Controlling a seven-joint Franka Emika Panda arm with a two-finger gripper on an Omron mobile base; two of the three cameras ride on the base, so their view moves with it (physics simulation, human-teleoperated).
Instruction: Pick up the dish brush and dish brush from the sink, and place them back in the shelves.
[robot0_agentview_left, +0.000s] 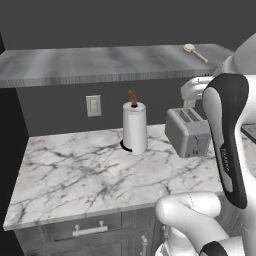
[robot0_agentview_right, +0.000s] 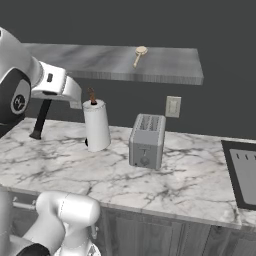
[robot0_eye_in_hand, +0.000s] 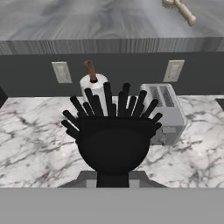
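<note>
A black dish brush (robot0_eye_in_hand: 113, 140) with stiff black bristles sits right in front of the hand camera, and my gripper (robot0_eye_in_hand: 113, 181) is shut on its handle. From the right base view the same brush (robot0_agentview_right: 40, 120) hangs as a dark stick below the hand, left of the paper towel roll and above the counter. A second, wooden dish brush (robot0_agentview_right: 140, 52) lies on the grey stone-look shelf (robot0_agentview_right: 100, 62), toward its right part; it is the same wooden brush (robot0_agentview_left: 192, 51) on the same shelf (robot0_agentview_left: 100, 65) in the left base view. The black sink (robot0_agentview_right: 242, 172) with its pale ribbed insert lies at the far right.
On the white marble counter (robot0_agentview_right: 190, 175) stand a paper towel roll (robot0_agentview_right: 96, 125) and a silver toaster (robot0_agentview_right: 146, 141). Two wall outlets (robot0_eye_in_hand: 61, 72) sit under the shelf. My arm's upper link (robot0_agentview_left: 227, 140) blocks the right of the left base view.
</note>
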